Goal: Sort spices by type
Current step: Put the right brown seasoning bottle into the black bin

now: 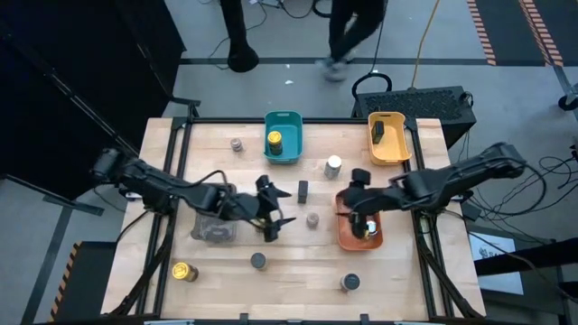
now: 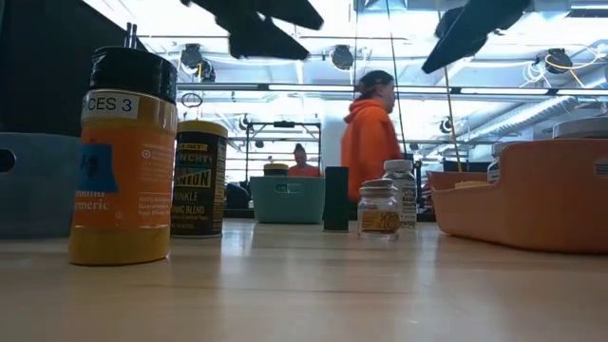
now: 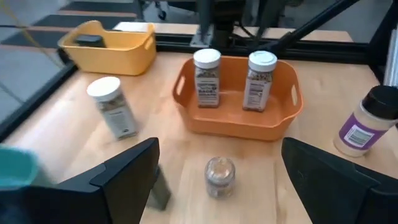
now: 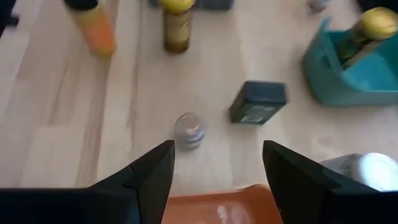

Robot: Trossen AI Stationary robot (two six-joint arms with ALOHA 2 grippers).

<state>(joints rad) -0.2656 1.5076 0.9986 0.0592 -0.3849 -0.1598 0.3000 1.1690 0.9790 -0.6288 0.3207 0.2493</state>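
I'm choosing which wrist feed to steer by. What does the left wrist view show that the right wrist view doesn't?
Left wrist only: two white-capped jars standing inside the orange tray, the yellow tray, and a purple-labelled black-capped jar.

Right wrist only: a yellow-capped jar in the teal tray.

Both: the small clear jar on bare wood, a dark rectangular tin, the teal tray, the orange tray, and each arm's own open fingers.

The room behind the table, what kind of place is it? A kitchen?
Probably a robot lab or workshop, not a kitchen. Cables trail over the floor, striped hazard tape marks it, and people stand among metal frames under bright ceiling lights. The wooden table holds spice jars.
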